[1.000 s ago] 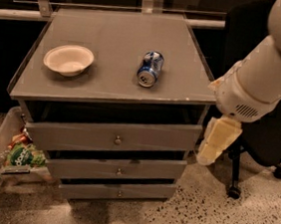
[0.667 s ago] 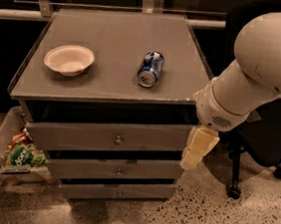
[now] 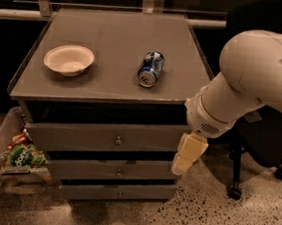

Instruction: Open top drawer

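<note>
Currently the gripper (image 3: 189, 155) hangs at the right edge of the top drawer (image 3: 78, 137), at 3 o'clock from its round knob (image 3: 118, 141); whether it is wide or narrow cannot be told, and it holds nothing visible. The drawer front sits directly below the cabinet top (image 3: 114, 36), apparently closed. On that top, a paper bowl (image 3: 68, 59) sits at 9 o'clock from a soda can (image 3: 151, 69) lying on its side.

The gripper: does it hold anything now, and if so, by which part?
Nothing seems held. The gripper hangs in front of the right end of the top drawer, away from its knob.
</note>
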Action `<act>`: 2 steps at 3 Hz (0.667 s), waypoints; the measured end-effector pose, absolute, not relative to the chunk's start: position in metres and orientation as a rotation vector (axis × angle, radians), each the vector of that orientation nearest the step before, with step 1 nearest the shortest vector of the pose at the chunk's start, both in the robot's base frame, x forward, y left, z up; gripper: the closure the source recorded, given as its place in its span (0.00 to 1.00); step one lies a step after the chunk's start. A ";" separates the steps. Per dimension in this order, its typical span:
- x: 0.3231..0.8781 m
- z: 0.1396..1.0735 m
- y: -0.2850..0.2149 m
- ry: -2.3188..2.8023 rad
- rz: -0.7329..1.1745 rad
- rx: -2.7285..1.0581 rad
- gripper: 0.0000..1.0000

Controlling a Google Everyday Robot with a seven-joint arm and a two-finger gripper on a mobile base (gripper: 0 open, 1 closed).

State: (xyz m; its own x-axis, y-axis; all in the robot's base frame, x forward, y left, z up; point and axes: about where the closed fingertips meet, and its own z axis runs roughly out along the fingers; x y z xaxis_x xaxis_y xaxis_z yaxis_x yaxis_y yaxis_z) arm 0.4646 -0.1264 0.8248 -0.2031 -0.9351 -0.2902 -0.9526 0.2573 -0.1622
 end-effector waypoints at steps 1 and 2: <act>0.478 0.790 -0.111 2.231 0.073 -1.706 0.00; 0.495 0.766 -0.103 2.248 0.026 -1.658 0.00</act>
